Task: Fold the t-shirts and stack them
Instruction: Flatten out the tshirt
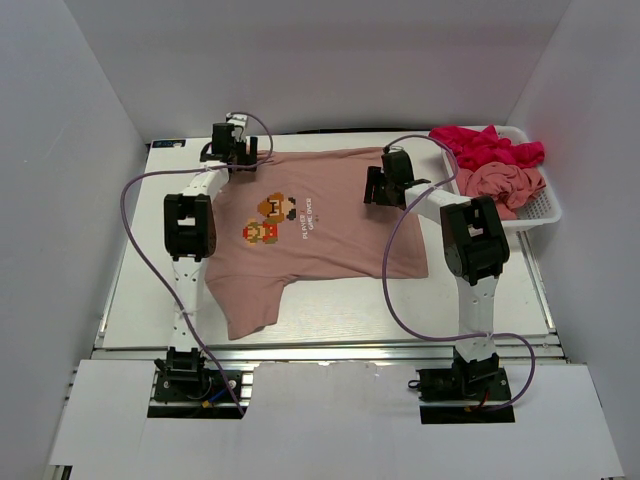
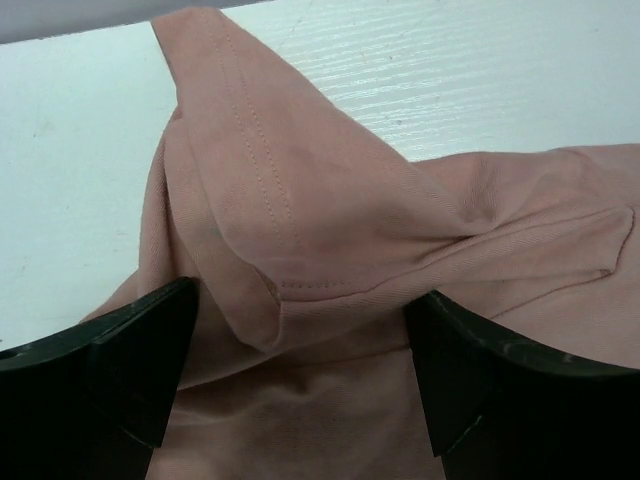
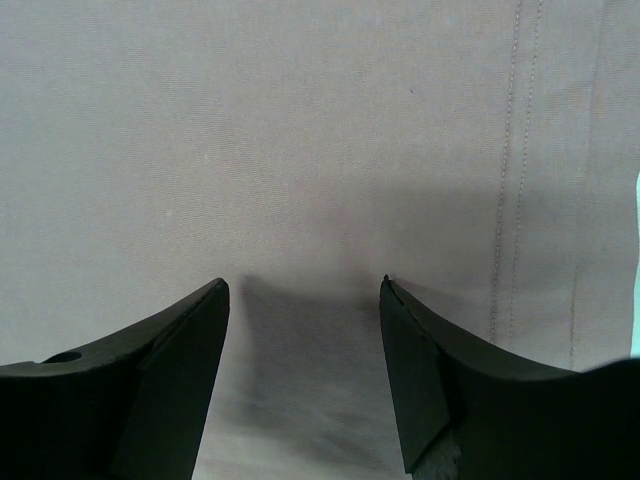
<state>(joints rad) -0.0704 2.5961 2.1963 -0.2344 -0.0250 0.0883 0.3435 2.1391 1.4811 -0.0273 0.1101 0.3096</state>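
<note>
The left tool [image 1: 232,150] hangs at the far left corner of a salmon-pink t-shirt [image 1: 330,215], its jaws spread wide. In the left wrist view its two dark fingers [image 2: 140,360] stand on either side of a bunched sleeve [image 2: 270,210], whose stitched hem folds over between them. Nothing there is pinched. White tabletop [image 2: 70,170] shows beyond the cloth.

The right tool [image 1: 378,186] hovers over the far right part of the same shirt, its jaws also parted. The right wrist view shows its fingers [image 3: 170,380] above flat, smooth fabric, with a double line of stitching [image 3: 505,200] running just to the right. No cloth is caught between them.

The shirt lies spread on the middle of the tabletop with its pixel-art print [image 1: 272,220] facing up and left of centre. One sleeve juts toward the near edge on the left. The right-hand edge of the shirt ends short of a white mesh basket [image 1: 548,212].

The basket stands at the far right corner of the tabletop. A magenta-red t-shirt [image 1: 490,148] is heaped in its far end and spills over the rim. A second salmon-pink t-shirt [image 1: 505,185] is crumpled just nearer in the same basket. Purple cables [image 1: 125,215] loop beside both arms.
</note>
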